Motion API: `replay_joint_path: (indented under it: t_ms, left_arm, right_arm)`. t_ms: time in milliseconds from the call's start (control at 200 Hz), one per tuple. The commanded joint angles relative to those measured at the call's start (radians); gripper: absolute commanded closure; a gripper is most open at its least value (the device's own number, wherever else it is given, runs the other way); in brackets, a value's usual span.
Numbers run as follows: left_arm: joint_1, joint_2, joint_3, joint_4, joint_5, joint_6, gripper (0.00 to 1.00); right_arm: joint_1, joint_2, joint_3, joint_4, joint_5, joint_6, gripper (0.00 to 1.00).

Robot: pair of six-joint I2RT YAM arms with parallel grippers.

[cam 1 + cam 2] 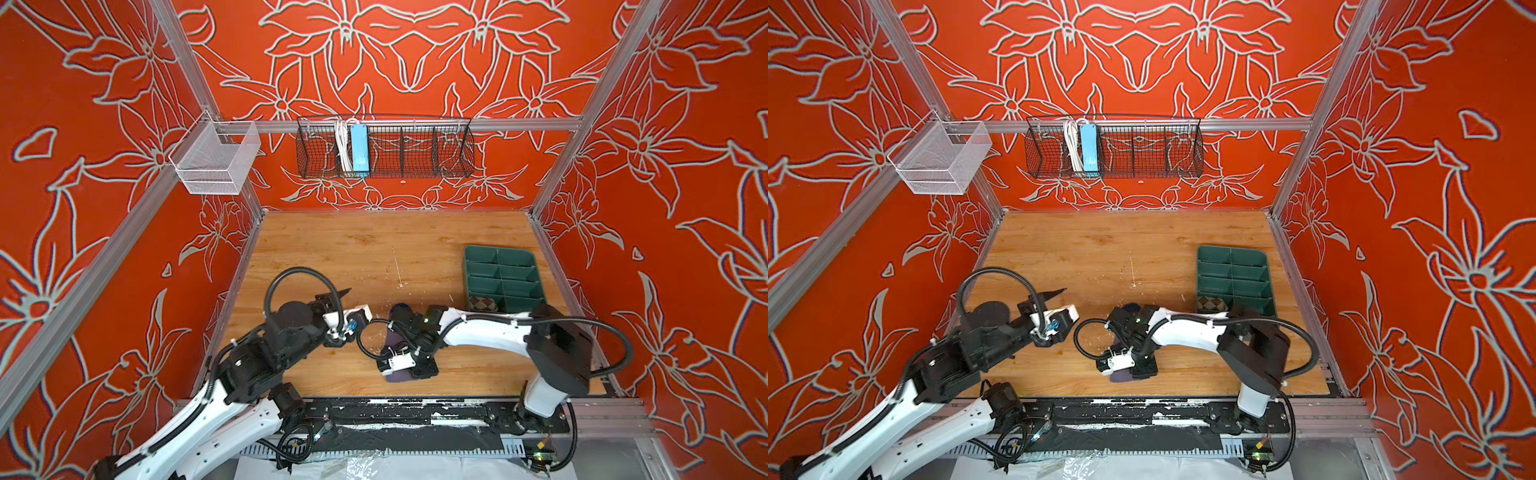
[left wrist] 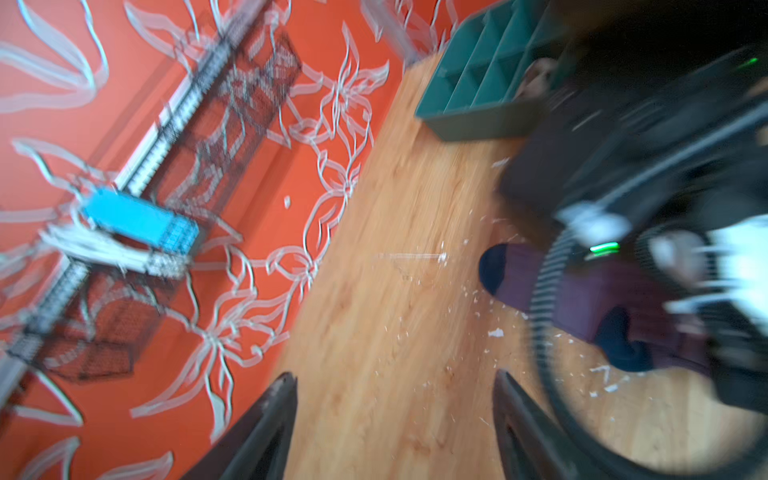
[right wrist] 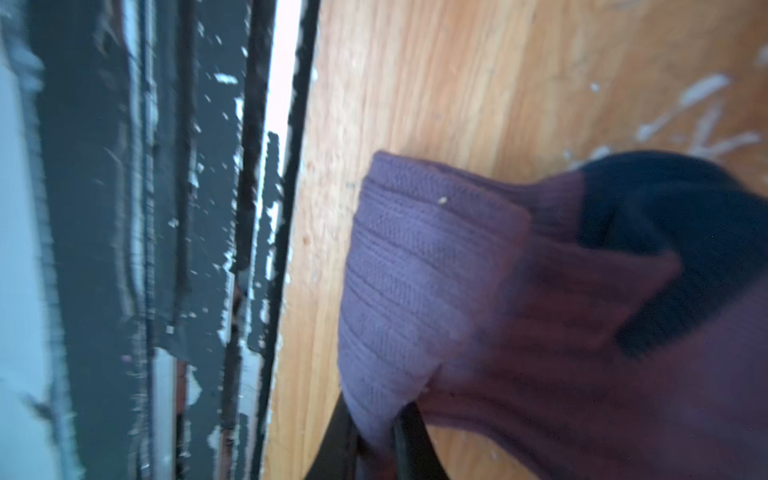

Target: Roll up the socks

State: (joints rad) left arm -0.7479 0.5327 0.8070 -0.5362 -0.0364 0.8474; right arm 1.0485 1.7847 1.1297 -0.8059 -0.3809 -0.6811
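Note:
A ribbed purple sock (image 3: 415,270) with a navy toe and heel lies on the wooden table near its front edge. In the right wrist view its leg end is folded over. My right gripper (image 3: 376,419) is shut on that folded end, and in a top view this gripper (image 1: 417,372) covers most of the sock (image 1: 395,377). The left wrist view shows the navy toe and the purple foot of the sock (image 2: 582,291). My left gripper (image 2: 395,376) hangs open and holds nothing, to the left of the sock in a top view (image 1: 347,316). A beige argyle sock (image 1: 484,303) sits rolled in a near compartment of the tray.
A green divided tray (image 1: 498,251) stands at the right of the table. A black wire basket (image 1: 384,147) with a blue power strip and a white mesh basket (image 1: 216,160) hang on the frame at the back. White flecks dot the wood, and a black rail (image 1: 395,409) runs along the front edge.

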Motion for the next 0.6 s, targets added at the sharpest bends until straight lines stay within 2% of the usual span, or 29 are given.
replay_joint_path:
  t_ms: [0, 145, 200, 280, 345, 405, 490, 595]
  left_arm:
    - [-0.010, -0.021, -0.008, -0.222, 0.170, 0.145, 0.29]
    - [-0.081, -0.025, -0.090, -0.221, 0.159, 0.163, 0.30]
    - [-0.147, -0.014, -0.132, -0.197, 0.127, 0.163, 0.30]
    - [-0.281, 0.038, -0.200, -0.140, 0.011, 0.166, 0.30]
    - [-0.381, 0.121, -0.257, -0.061, -0.101, 0.159, 0.29]
    - [-0.431, 0.228, -0.283, 0.024, -0.136, 0.110, 0.30]
    - [-0.442, 0.388, -0.285, 0.142, -0.127, -0.021, 0.33]
    - [-0.442, 0.569, -0.256, 0.196, -0.109, -0.138, 0.35]
  right_arm:
    - [-0.045, 0.128, 0.102, -0.151, -0.181, -0.054, 0.97]
    - [-0.106, 0.291, 0.234, -0.235, -0.245, -0.067, 0.97]
    - [-0.123, 0.327, 0.268, -0.248, -0.249, -0.065, 0.97]
    - [-0.145, 0.356, 0.297, -0.251, -0.252, -0.063, 0.97]
    - [-0.160, 0.368, 0.313, -0.251, -0.253, -0.061, 0.97]
    - [-0.168, 0.373, 0.321, -0.249, -0.254, -0.061, 0.96]
    - [-0.174, 0.372, 0.323, -0.245, -0.257, -0.060, 0.96]
    - [-0.179, 0.369, 0.321, -0.236, -0.263, -0.064, 0.96]
